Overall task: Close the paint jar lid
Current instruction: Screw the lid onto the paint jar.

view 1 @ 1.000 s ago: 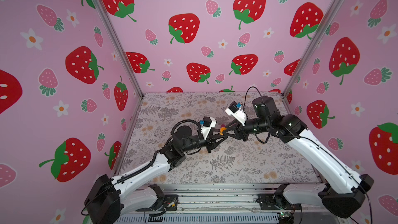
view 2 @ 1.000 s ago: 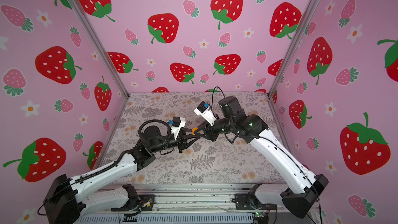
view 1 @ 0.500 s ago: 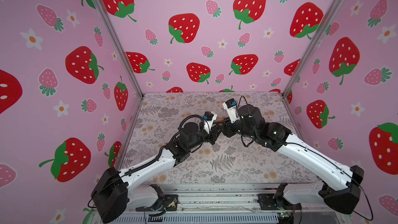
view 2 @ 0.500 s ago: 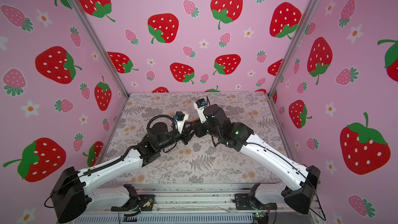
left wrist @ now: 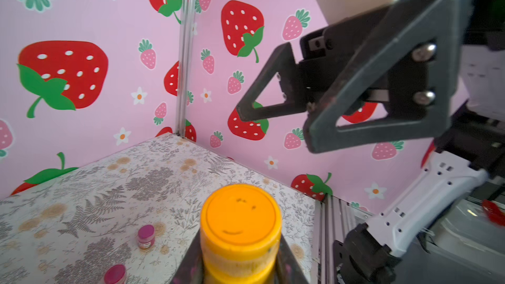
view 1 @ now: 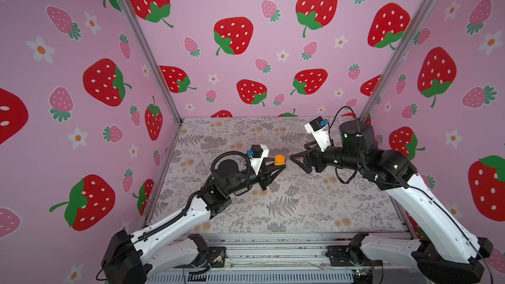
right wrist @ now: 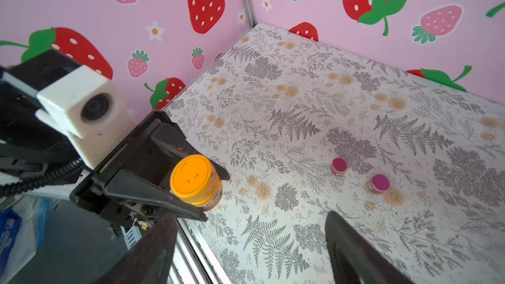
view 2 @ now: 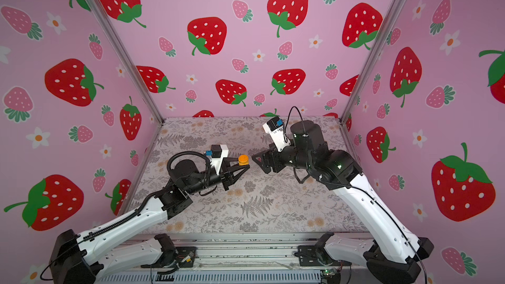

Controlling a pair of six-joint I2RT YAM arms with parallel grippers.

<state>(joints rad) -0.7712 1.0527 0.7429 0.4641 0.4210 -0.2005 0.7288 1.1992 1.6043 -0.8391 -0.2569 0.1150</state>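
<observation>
Clamping on the orange paint jar (view 1: 279, 159), the left gripper (view 1: 278, 167) is holding it upright above the floral mat (view 1: 287, 209), a little left of the middle and clear of the surface. The orange lid (left wrist: 240, 221) is sitting on top of the jar with a seam showing beneath it; whether it is turned fully home is not showing. The jar's lower body is disappearing between the dark fingers (right wrist: 153, 195), and the left wrist view is cutting off its base.

The right gripper (left wrist: 274, 129) is hanging just right of the jar, apart from it, with its jaws standing wide and nothing between them. In the right wrist view only its two fingertips are poking into the frame.

A small magenta pot (right wrist: 338, 165) and a second magenta pot (right wrist: 379, 183) are standing near each other on the mat, farther back than the jar. The arms are largely hiding them in both top views.

Pink strawberry walls (view 1: 191, 1) are closing the mat in on the left, far and right sides, and a metal rail (view 1: 273, 252) is running along its near edge. The near half of the mat is lying open in front of both grippers, and the far left corner is also offering room.
</observation>
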